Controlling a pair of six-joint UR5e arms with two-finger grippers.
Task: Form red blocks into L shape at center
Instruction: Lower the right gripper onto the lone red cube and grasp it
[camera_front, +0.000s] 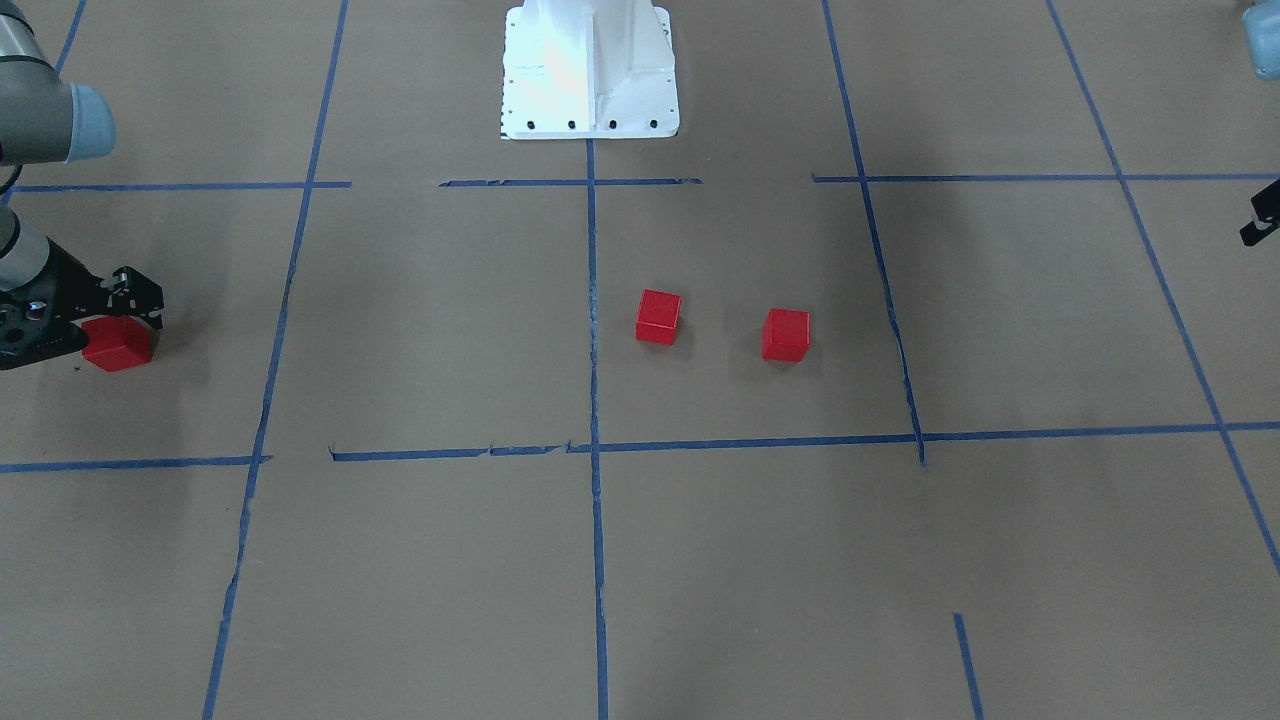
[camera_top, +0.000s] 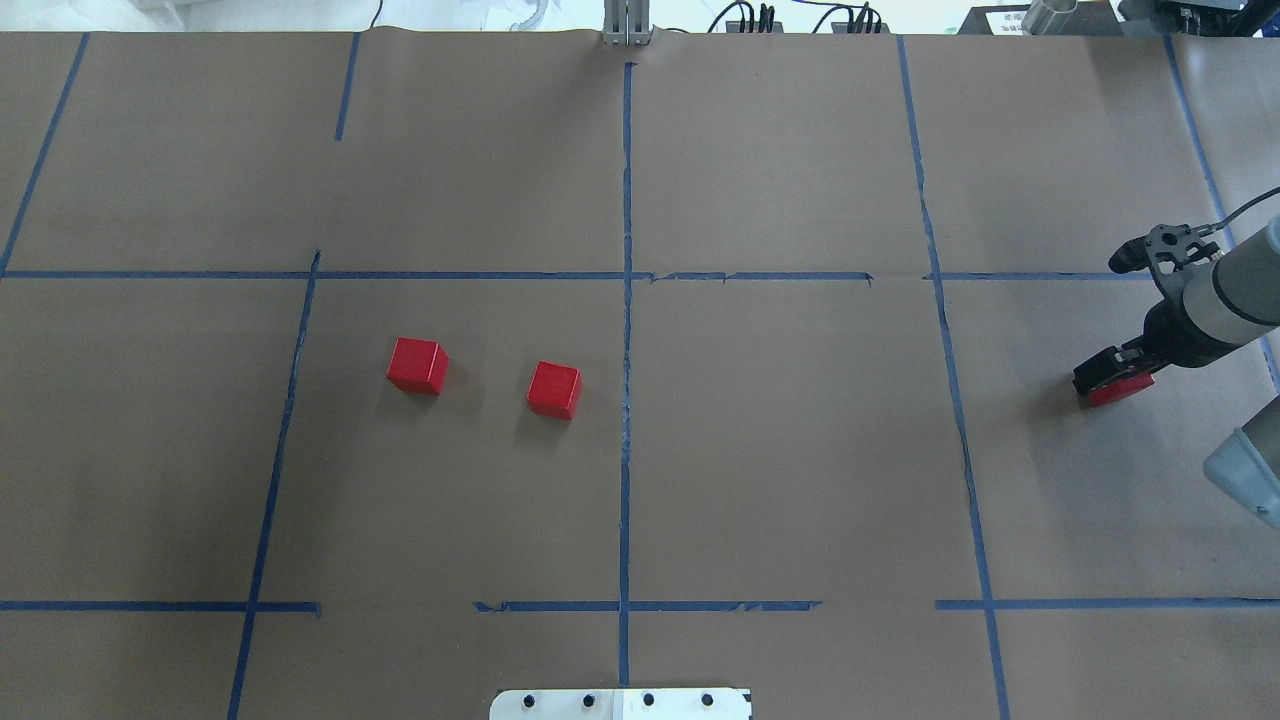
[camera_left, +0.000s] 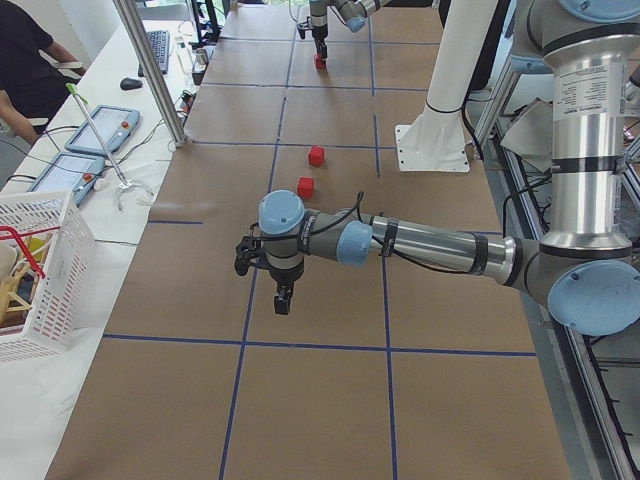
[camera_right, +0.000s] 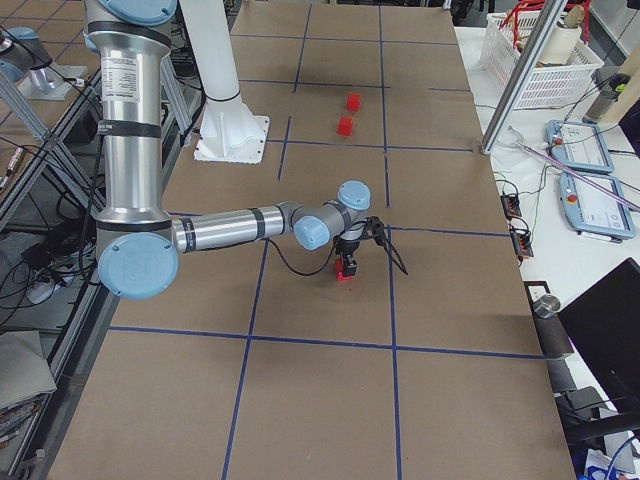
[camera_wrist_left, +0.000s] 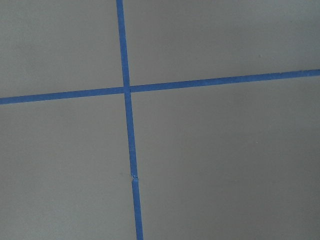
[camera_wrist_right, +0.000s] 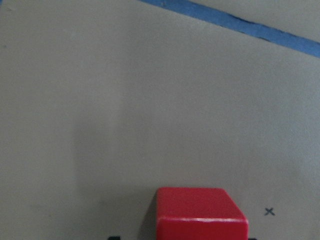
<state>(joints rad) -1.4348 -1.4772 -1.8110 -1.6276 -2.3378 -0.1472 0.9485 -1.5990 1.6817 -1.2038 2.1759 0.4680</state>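
Front view: right gripper (camera_front: 125, 320) wide open around first red block (camera_front: 117, 345) by the worktop's right-hand edge, second red block (camera_front: 658, 317) and third red block (camera_front: 786, 335) apart near centre; left-end view: left gripper (camera_left: 283, 300) hangs toward the left edge, opening cannot be told.

The worktop (camera_top: 800, 450) is dull brown, crossed by a broken grid of blue tape lines (camera_top: 626, 400). The first block (camera_top: 417, 365), second block (camera_top: 554, 389) and third block (camera_front: 118, 343) are plain, glossy bright red. The right hand (camera_top: 1110, 372) is black. The left hand (camera_left: 283, 300) looks black too, though it shows small. The robot base (camera_front: 590, 70) is white. The right arm (camera_right: 230, 228) and left arm (camera_left: 430, 245) are silver-grey with pale blue joint caps.
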